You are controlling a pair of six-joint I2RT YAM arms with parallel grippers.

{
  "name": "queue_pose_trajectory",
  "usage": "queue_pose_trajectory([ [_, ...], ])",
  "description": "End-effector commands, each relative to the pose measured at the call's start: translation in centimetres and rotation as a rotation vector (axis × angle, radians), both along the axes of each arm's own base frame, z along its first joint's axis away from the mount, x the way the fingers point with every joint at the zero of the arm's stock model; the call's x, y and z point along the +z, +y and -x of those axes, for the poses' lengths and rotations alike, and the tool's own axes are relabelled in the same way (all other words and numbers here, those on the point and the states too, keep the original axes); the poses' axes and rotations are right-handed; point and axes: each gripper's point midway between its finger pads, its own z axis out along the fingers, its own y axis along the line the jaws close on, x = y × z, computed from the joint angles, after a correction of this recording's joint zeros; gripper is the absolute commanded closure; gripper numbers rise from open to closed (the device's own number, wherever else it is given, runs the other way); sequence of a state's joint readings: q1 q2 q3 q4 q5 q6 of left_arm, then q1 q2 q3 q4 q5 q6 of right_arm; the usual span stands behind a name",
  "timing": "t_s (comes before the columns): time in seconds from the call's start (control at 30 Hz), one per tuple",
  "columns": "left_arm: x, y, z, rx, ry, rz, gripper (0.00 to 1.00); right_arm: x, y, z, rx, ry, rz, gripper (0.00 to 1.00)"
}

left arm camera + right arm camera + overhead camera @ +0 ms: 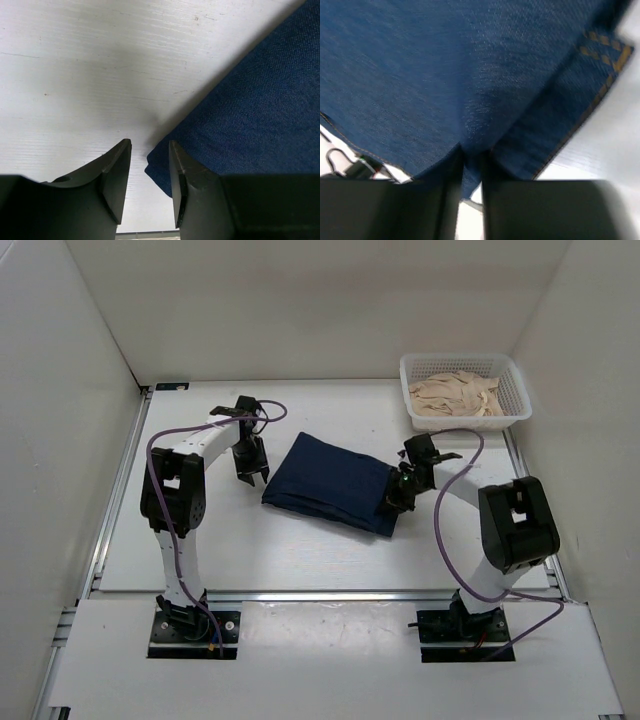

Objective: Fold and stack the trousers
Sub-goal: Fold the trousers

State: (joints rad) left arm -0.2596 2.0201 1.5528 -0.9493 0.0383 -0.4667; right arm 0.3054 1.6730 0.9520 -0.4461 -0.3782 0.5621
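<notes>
Okay, folded navy jeans (330, 480) lie mid-counter (200, 540). Right hand (393, 502) at their 4 o'clock edge, fingers clamped on the denim. Left hand (250, 475) at their 9 o'clock corner, fingers slightly apart, empty, just beside the fabric. White basket (470, 423) of beige cloth (455, 393) at 1 o'clock.

Folded navy trousers (330, 483) lying flat, left hand (251, 475) just beside them, right hand (396, 498) seemingly pinching their right edge
</notes>
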Motion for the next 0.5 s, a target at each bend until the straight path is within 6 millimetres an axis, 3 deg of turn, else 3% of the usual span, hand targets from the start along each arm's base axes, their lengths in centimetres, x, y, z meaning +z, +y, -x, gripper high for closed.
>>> queue_pose_trajectory([
  [0.0, 1.5, -0.7, -0.6, -0.023, -0.054, 0.028, 0.53, 2.9, 1.1, -3.5, -0.017, -0.127, -0.034, 0.96],
  [0.07, 2.2, -0.6, -0.4, -0.024, -0.067, 0.032, 0.55, 4.3, 0.2, -4.6, -0.059, -0.187, 0.014, 1.0],
  [0.13, 2.7, -0.6, -0.5, -0.032, -0.083, 0.034, 0.57, 7.1, -0.4, -5.7, -0.087, -0.265, 0.041, 1.0],
  [0.23, 3.9, -1.0, -0.5, -0.039, -0.105, 0.062, 0.59, 9.2, -1.9, -5.9, -0.102, -0.312, 0.121, 1.0],
  [0.33, 5.4, -1.3, -0.2, -0.045, -0.129, 0.089, 0.61, 9.1, -3.1, -4.7, -0.096, -0.302, 0.176, 1.0],
  [0.47, 5.8, -1.8, 0.0, -0.066, -0.138, 0.102, 0.61, 5.9, -6.5, -3.8, -0.143, -0.285, 0.348, 1.0],
])
